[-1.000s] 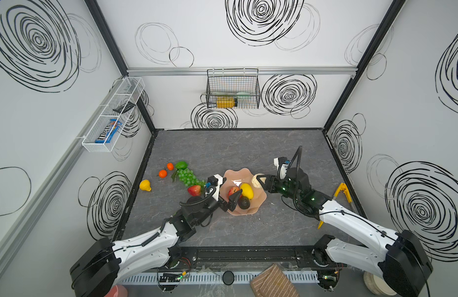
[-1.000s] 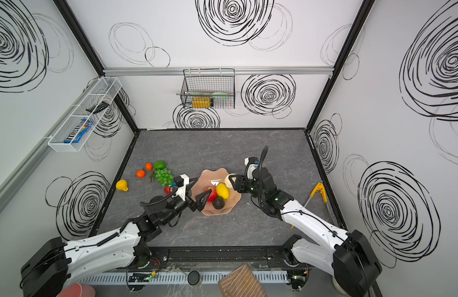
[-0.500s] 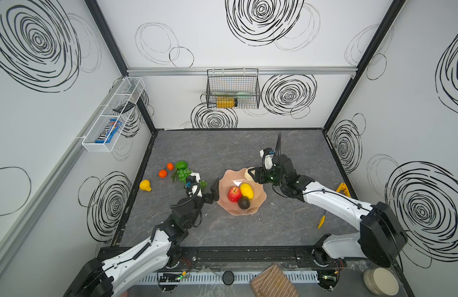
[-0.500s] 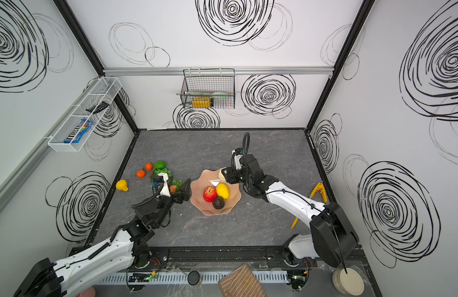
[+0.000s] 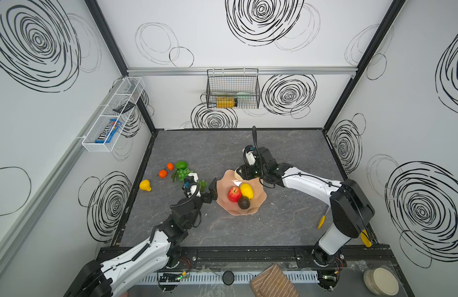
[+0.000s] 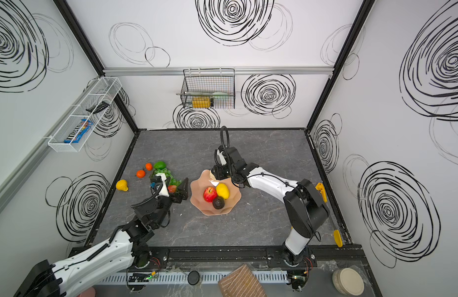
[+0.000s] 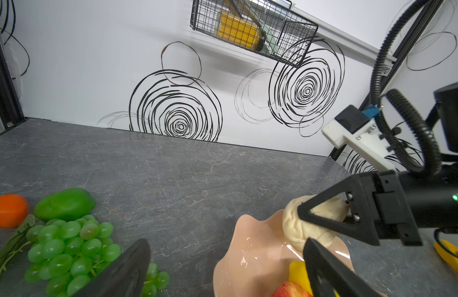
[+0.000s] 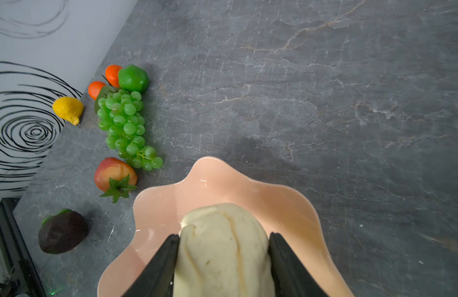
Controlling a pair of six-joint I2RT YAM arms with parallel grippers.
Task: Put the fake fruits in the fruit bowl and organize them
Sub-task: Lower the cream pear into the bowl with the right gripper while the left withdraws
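The beige fruit (image 5: 237,176) is held at the rim of the fruit bowl (image 5: 260,200).
In both top views the fruit is clamped by the right gripper (image 6: 214,176), mid-frame. In the left wrist view the left gripper (image 7: 226,246) is spread wide, empty, beside the bowl. In the right wrist view both fingers (image 8: 161,262) are pressed on the fruit.

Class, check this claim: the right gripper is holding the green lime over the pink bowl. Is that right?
Not quite. The right gripper is holding the beige fruit, not the green lime, over the pink bowl. The right wrist view shows it: the lime lies on the table beside an orange.
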